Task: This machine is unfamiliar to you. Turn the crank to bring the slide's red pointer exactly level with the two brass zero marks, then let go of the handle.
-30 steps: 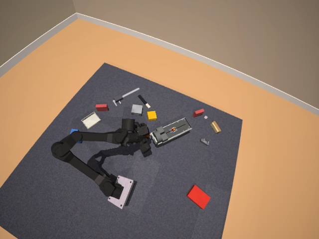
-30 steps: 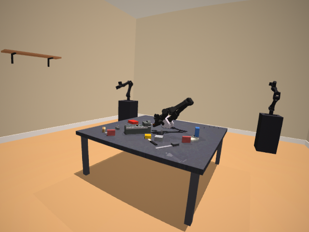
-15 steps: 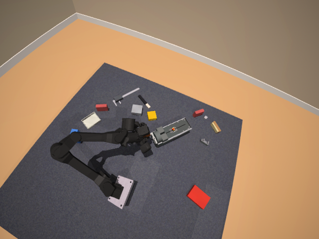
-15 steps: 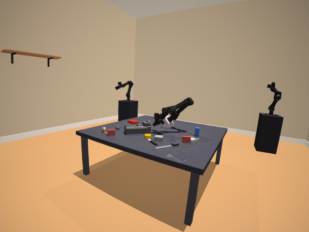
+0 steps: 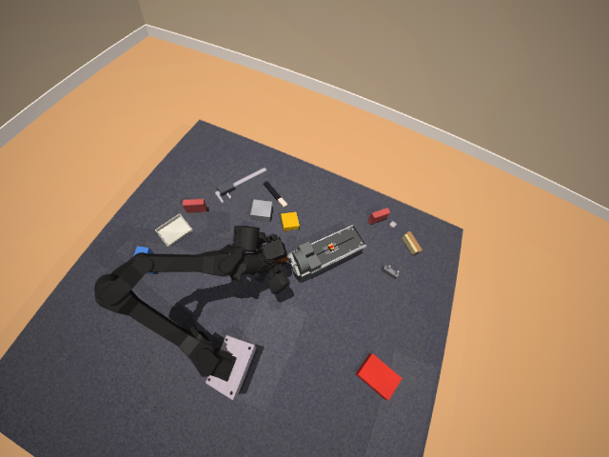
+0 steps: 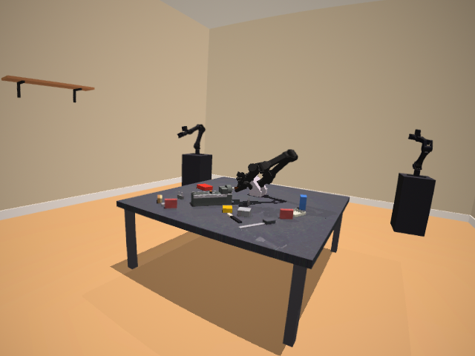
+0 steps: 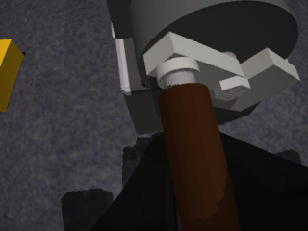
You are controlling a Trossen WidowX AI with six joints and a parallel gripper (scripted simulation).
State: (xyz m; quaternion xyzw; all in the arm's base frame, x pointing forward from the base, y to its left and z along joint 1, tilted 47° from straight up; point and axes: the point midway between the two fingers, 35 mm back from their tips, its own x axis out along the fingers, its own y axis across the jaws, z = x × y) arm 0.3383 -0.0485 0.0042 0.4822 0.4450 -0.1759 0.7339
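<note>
The grey machine [image 5: 343,248] [image 6: 211,199] stands on the dark table. Its pale crank arm [image 7: 207,54] shows in the wrist view in front of a dark round drum, with a brown handle [image 7: 194,140] sticking out towards the camera. My gripper [image 5: 284,259] [image 6: 236,188] [image 7: 182,141] is shut on the handle at the machine's drum end. The small red pointer [image 5: 331,247] shows on the machine's top, around the middle of its long slot. The brass zero marks are too small to tell apart, so I cannot tell whether the pointer is level with them.
A yellow block [image 5: 289,220] [image 6: 227,208] [image 7: 6,72] and a grey block [image 5: 261,208] lie beside the machine. A black tool [image 5: 272,190], two red blocks [image 5: 194,205] [image 5: 379,215] and a cream tray [image 5: 173,229] lie farther off. A flat red box [image 5: 379,376] lies right of the arm's base.
</note>
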